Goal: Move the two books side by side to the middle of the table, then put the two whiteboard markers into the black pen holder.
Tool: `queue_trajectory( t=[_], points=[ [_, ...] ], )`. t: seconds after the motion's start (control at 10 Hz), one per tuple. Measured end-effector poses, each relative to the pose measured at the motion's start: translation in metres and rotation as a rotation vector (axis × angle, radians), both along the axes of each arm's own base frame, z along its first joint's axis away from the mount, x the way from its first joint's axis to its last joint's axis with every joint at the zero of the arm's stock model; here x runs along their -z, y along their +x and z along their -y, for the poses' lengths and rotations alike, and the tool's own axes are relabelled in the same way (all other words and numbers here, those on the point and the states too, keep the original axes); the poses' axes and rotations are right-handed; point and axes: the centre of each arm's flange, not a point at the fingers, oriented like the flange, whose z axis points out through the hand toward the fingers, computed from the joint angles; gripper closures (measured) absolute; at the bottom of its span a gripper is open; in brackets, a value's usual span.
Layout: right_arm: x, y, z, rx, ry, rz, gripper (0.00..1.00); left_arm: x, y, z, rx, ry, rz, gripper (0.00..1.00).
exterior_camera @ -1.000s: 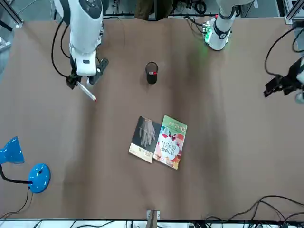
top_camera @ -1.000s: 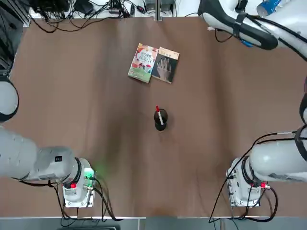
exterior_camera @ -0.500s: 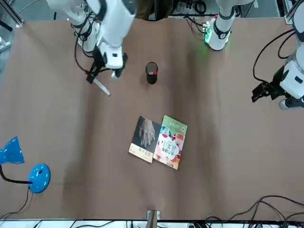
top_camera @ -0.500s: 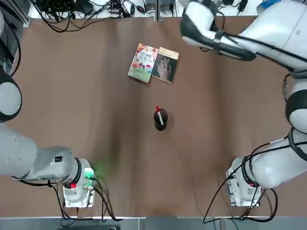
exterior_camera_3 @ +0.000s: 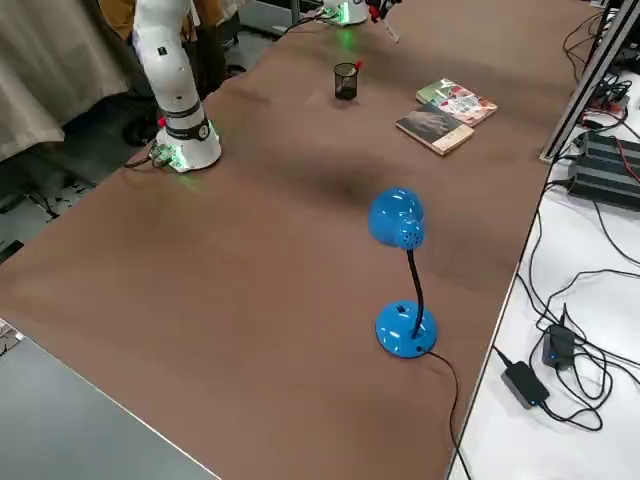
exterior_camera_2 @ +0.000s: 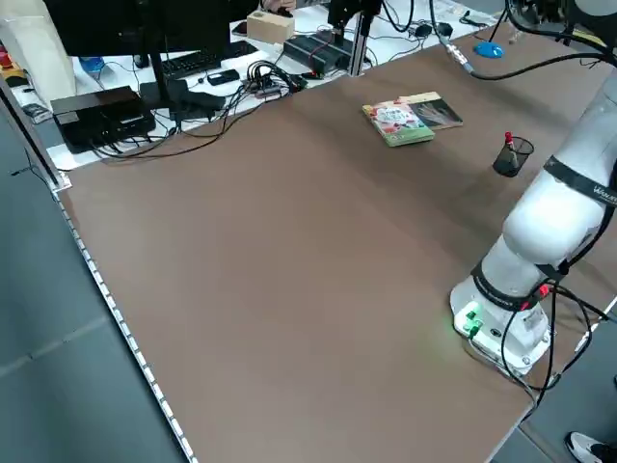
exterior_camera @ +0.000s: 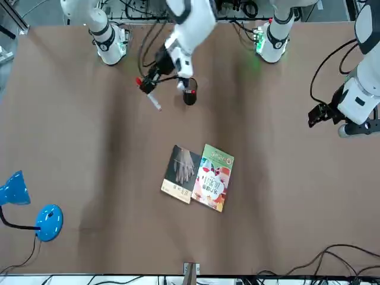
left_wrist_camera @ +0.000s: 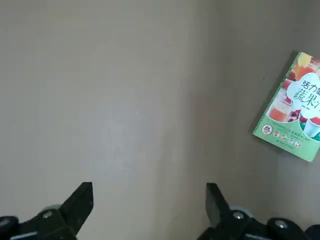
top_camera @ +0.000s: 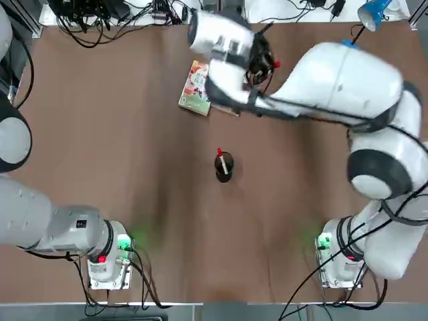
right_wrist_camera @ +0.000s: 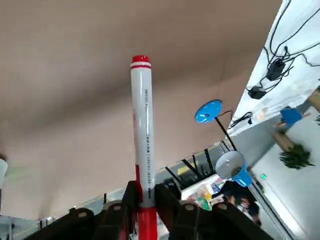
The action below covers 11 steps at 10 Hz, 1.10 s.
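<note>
Red-capped marker (right_wrist_camera: 141, 135) pinched in my right gripper (exterior_camera: 159, 76), carried high beside the black pen holder (exterior_camera: 189, 95) mid-table, ready for dropping in; one marker (top_camera: 223, 162) already inside. Books (exterior_camera: 199, 176) paired toward the far edge. Left gripper (left_wrist_camera: 150, 210) spread, empty.

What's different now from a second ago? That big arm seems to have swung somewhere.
The right end effector, shut on the second whiteboard marker, has swung across the table toward the black pen holder. The left end effector drifted slightly inward, open and empty. The first marker in the holder, the two books and the blue desk lamp stayed put.
</note>
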Motion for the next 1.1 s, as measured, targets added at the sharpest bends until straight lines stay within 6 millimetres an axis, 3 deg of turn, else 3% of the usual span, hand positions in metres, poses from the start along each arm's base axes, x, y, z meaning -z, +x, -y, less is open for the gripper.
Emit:
queue_trajectory(
  t=[0.5, 0.9, 1.1],
  points=[
    [0.075, -0.067, -0.054, -0.046, -0.159, 0.058, 0.79, 0.004, -0.001, -0.005, -0.008, 0.001, -0.009, 0.0],
    [0.104, -0.113, -0.082, -0.106, -0.187, 0.089, 0.79, -0.003, -0.002, -0.007, -0.011, 0.001, 0.005, 0.0],
    [0.126, -0.127, -0.089, -0.13, -0.216, 0.084, 0.79, -0.004, -0.002, -0.005, -0.008, 0.001, 0.007, 0.0]
  ],
)
